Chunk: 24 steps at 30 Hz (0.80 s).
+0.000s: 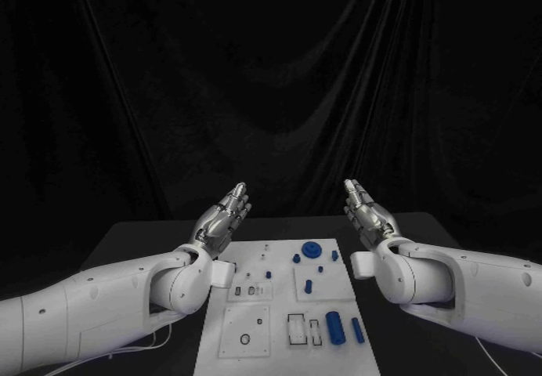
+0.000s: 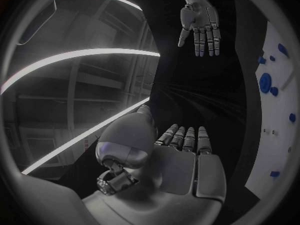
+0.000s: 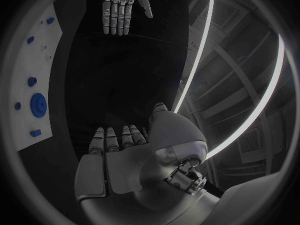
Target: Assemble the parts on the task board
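Note:
The white task board (image 1: 283,345) lies flat in the middle of the black table. Several blue parts rest on it: a round gear-like piece (image 1: 309,250), a long cylinder (image 1: 334,327) and a slimmer rod (image 1: 357,330). My left hand (image 1: 222,216) is raised above the board's far left corner, fingers straight and together, holding nothing. My right hand (image 1: 367,213) is raised above the far right corner in the same flat pose, palm facing the left one. In the left wrist view the right hand (image 2: 200,25) hangs opposite, with the board (image 2: 275,135) at the rim. The right wrist view mirrors this with the left hand (image 3: 122,7).
Black cloth hangs behind the table (image 1: 135,243). The board carries white sub-plates with slots and holes, among them a square plate with a ring (image 1: 245,331) at the near left. Both white forearms flank the board.

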### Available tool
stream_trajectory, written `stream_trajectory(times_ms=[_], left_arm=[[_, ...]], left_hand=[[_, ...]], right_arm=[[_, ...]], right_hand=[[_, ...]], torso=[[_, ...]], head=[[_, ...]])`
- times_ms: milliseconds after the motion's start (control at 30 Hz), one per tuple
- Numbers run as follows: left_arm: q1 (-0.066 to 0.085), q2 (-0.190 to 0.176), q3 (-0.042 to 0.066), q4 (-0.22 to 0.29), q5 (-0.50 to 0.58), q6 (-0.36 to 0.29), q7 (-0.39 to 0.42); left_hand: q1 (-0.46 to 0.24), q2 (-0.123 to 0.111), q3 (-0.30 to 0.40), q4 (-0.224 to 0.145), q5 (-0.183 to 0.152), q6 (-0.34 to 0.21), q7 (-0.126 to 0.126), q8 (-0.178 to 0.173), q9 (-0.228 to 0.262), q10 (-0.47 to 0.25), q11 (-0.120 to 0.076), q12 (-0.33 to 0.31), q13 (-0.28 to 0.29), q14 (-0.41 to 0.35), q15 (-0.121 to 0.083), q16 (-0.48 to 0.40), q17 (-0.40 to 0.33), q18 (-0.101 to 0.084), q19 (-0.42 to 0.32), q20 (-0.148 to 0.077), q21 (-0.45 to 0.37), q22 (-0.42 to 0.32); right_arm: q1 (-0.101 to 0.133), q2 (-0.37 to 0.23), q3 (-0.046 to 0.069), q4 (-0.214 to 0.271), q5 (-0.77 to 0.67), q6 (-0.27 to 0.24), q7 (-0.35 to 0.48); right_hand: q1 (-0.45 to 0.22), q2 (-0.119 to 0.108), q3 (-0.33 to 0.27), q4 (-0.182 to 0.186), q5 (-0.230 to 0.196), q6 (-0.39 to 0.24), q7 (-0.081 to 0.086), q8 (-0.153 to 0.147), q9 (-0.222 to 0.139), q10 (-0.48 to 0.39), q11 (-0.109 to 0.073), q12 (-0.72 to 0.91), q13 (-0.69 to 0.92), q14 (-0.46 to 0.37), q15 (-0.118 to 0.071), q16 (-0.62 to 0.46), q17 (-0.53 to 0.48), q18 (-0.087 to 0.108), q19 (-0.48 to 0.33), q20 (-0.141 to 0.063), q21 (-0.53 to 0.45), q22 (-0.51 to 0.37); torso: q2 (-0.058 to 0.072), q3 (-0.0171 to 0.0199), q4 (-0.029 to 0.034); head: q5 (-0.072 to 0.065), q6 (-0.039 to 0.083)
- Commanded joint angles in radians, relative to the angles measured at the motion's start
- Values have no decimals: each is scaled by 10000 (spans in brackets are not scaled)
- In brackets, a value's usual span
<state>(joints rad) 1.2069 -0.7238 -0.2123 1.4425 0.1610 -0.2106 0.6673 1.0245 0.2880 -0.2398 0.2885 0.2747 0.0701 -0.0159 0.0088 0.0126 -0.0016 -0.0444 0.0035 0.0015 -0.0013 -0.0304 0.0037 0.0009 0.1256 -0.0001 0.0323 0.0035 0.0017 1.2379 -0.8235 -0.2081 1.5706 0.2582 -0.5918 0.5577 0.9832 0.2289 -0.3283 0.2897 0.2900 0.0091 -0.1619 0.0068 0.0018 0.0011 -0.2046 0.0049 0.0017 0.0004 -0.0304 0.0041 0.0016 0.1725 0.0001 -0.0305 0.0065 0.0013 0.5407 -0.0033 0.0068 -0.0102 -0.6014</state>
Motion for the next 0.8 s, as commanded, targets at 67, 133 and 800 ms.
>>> stream_trajectory(times_ms=[67,133,800], left_arm=[[30,-59,8,-52,256,1328,1657],[30,-161,8,-91,151,1538,1583],[51,-1272,8,314,-784,1682,1389]], left_hand=[[151,0,-9,41,75,12,-51,39,5,16,-70,-35,-15,13,49,-37,-9,253,1,340,-35,-17],[360,-36,20,21,106,88,-58,54,17,16,-42,-35,-15,13,112,-37,-9,388,1,521,-35,-17],[1722,-63,317,31,1783,449,-2,106,64,16,-98,-35,-15,13,658,-37,-9,135,1,714,-35,-17]], right_arm=[[23,-56,6,-75,-135,552,-139],[27,-93,6,-87,-291,721,-161],[1647,-303,7,-662,-2954,4154,-4067]], right_hand=[[252,-62,-6,-17,15,57,286,-25,24,-11,336,-49,-17,-4,-1437,-41,-16,68,-1,-222,-65,-13],[391,-129,22,-22,67,127,493,-7,41,76,568,13,28,-4,-737,-41,-16,-44,-1,248,-65,-13],[2186,-782,305,-183,664,2350,2717,801,375,1627,2852,1158,320,2216,2634,1118,379,-443,2460,3172,1331,625]], torso=[[9,-1,5],[2,-1,-4],[-3,-5,-5]], head=[[-71,-219],[-83,-294],[-94,-1496]])
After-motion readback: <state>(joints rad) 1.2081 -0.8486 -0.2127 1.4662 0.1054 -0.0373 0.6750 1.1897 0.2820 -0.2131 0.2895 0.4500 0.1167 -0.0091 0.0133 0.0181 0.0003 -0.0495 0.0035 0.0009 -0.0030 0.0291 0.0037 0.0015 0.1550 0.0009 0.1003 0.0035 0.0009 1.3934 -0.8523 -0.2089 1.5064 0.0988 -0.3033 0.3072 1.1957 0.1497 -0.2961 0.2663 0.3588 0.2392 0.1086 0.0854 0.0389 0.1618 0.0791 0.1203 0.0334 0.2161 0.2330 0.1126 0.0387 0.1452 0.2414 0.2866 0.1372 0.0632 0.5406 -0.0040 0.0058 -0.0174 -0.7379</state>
